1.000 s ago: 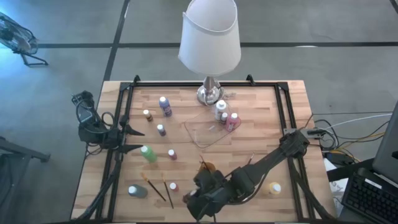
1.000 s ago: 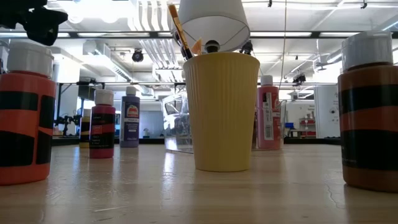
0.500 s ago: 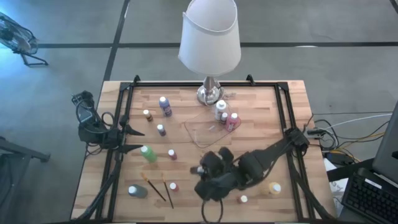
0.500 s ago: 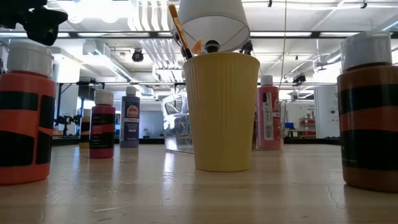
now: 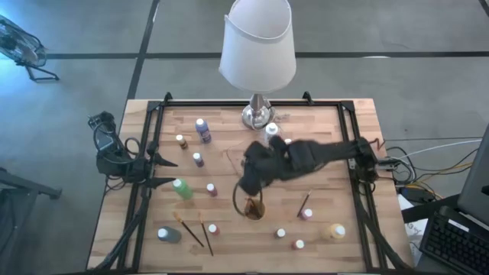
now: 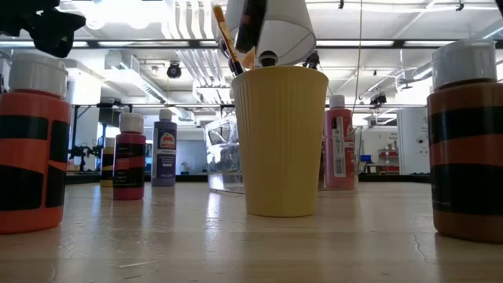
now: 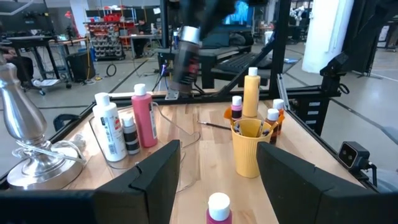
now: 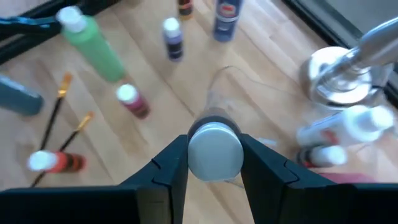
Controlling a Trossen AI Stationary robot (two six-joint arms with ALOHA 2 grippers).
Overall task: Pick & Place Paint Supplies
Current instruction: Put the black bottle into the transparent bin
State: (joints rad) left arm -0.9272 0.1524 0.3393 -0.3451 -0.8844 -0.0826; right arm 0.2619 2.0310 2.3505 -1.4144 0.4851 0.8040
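White-capped bottle (image 8: 215, 151) held aloft; other bottles (image 5: 182, 188) stand scattered.

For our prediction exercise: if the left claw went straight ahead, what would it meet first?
Probably the small red bottle just beyond the open left claw; depth is unclear. The yellow cup stands farther.

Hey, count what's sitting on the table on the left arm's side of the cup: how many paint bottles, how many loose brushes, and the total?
Paint bottles: 7
Brushes: 2
Total: 9
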